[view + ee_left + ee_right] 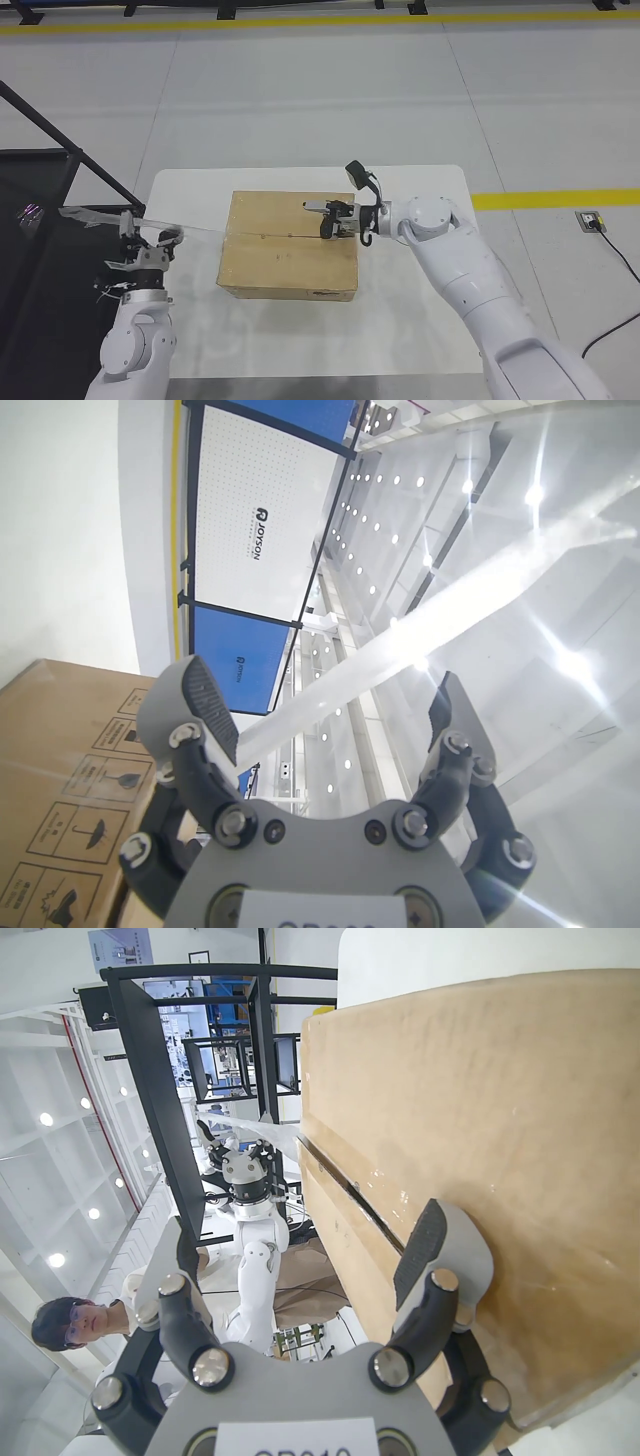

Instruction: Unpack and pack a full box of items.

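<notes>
Nearest, at the left edge of the white table (400,320): left gripper (150,243), pointed upward, fingers (210,700) spread wide, released, clasping nothing. Across it, a long strip of clear tape (195,228), meeting the ribbed pad of one finger in the left wrist view; stuck there or merely passing behind, impossible to tell. One end of the strip out past the gripper toward the black frame (40,130) on the left, the other at the left side of the cardboard box (290,265), level with its top. Just beyond, in the middle of the table: the box itself, closed, both top flaps down and meeting along a centre seam (290,236) running left to right, handling symbols printed on the side facing the left gripper. Over the right part of the lid: right gripper (335,218), reaching in from the right, likewise released and empty, jaws well apart; one finger pad (420,1248) just beside the seam and close against the cardboard, touching or not unclear, the other finger clear of the lid. Farther off, past the far edge of the table: pale grey floor, a yellow line (320,20) across the far side, a shorter yellow stripe (540,198) to the right, and beside that a floor socket (590,222) with a black cable.
</notes>
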Robot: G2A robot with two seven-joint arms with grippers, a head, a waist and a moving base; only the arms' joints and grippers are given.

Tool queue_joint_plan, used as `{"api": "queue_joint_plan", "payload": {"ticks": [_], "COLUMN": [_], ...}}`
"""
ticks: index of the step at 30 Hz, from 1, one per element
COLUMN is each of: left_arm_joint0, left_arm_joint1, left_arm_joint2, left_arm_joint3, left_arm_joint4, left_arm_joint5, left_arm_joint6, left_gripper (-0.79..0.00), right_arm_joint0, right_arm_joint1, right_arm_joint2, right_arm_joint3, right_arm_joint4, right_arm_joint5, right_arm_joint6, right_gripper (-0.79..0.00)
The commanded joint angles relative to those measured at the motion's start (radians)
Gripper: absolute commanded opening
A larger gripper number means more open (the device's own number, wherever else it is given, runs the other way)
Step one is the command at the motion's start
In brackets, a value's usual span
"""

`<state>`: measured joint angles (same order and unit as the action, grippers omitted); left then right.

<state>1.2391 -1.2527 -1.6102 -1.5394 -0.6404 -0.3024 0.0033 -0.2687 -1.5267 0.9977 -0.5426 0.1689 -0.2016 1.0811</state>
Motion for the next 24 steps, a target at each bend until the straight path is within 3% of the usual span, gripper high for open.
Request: {"api": "queue_joint_plan", "payload": {"ticks": [1, 24], "left_arm_joint0": [0.008, -0.020], "left_arm_joint1": [-0.001, -0.013], "left_arm_joint2": [0.000, 0.053], "left_arm_joint3": [-0.017, -0.117], "left_arm_joint4": [0.019, 0.234], "left_arm_joint5": [-0.004, 0.017], "left_arm_joint6": [0.009, 0.002], "left_gripper": [0.000, 0.000], "right_arm_joint0": [0.003, 0.009], "right_arm_joint1": [-0.002, -0.005], "right_arm_joint2": [-0.003, -0.001], "right_arm_joint3": [0.010, 0.051], "right_arm_joint4": [0.002, 0.014], "right_arm_joint5": [-0.001, -0.049], "right_arm_joint6": [-0.003, 0.011], "right_gripper": [0.000, 0.000]}}
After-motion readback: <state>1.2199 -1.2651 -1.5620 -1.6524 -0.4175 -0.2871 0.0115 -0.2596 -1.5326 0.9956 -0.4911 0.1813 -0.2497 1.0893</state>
